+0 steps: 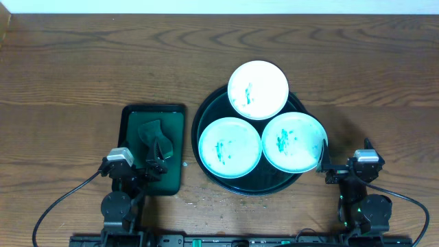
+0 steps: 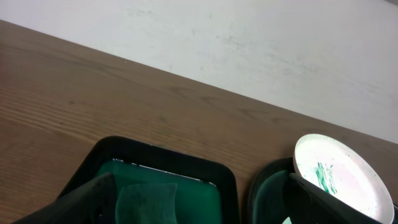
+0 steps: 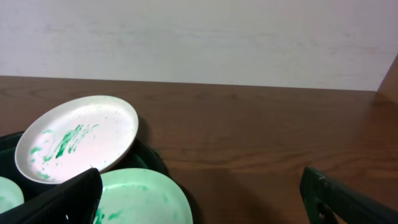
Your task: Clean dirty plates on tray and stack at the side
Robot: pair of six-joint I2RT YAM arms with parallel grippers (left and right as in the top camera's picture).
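Toward the near edge of the wooden bench (image 1: 82, 68), right of its middle, the round tray (image 1: 208, 110) is carrying three plates. The far plate (image 1: 257, 89) is overhanging the tray's far rim, while the left plate (image 1: 230, 146) and right plate (image 1: 293, 142) are lying side by side. All three are showing teal smears. Left of it, one small rectangular tray (image 1: 175, 137) is holding one green sponge (image 1: 151, 132). Of the two tools, the left tool (image 2: 202, 180) is hovering by the sponge, fingers spread, gripping nothing. The right tool (image 3: 200, 171) is sitting beside the right plate, likewise spread and empty. Cleaning seems not yet begun, and nothing is stacked. Next, I judge, the left tool is needing to drop and pinch the sponge.
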